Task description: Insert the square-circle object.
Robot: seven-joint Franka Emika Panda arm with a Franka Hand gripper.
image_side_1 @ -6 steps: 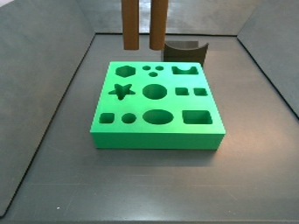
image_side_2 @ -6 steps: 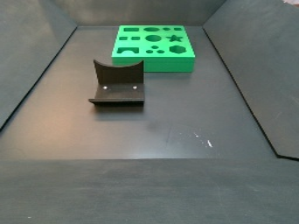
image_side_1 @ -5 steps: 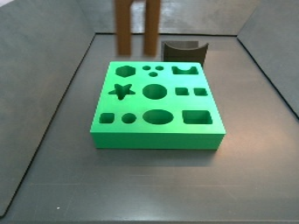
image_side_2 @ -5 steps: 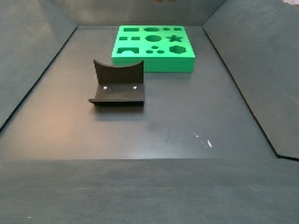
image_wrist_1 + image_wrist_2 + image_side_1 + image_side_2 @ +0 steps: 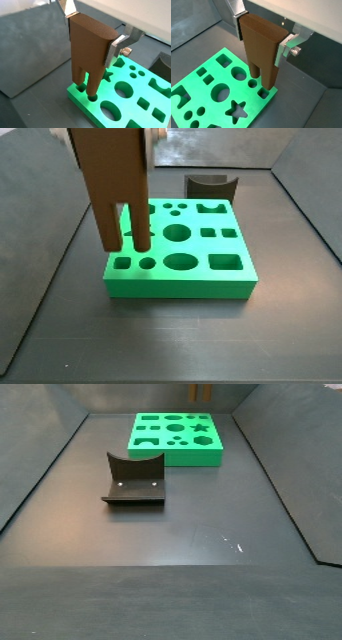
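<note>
My gripper [image 5: 93,32] is shut on a tall brown two-pronged piece [image 5: 90,55], the square-circle object, clamped between the silver fingers [image 5: 117,46]; both wrist views show this [image 5: 263,34]. The piece [image 5: 110,178] hangs upright with its prongs just over the two small holes at one corner of the green board [image 5: 181,286]. I cannot tell whether the prong tips touch the board. In a side view only the prong tips [image 5: 203,393] show, behind the board [image 5: 174,456]. The gripper body is mostly out of both side views.
The dark fixture [image 5: 134,481], an L-shaped bracket with a scooped top, stands on the grey floor apart from the board; it also shows behind the board [image 5: 210,185]. The board [image 5: 256,101] has several shaped holes. Grey walls enclose the floor.
The gripper has carried the brown piece from the board's far edge to its near left corner in a side view. The prong tips now show in the other side view.
</note>
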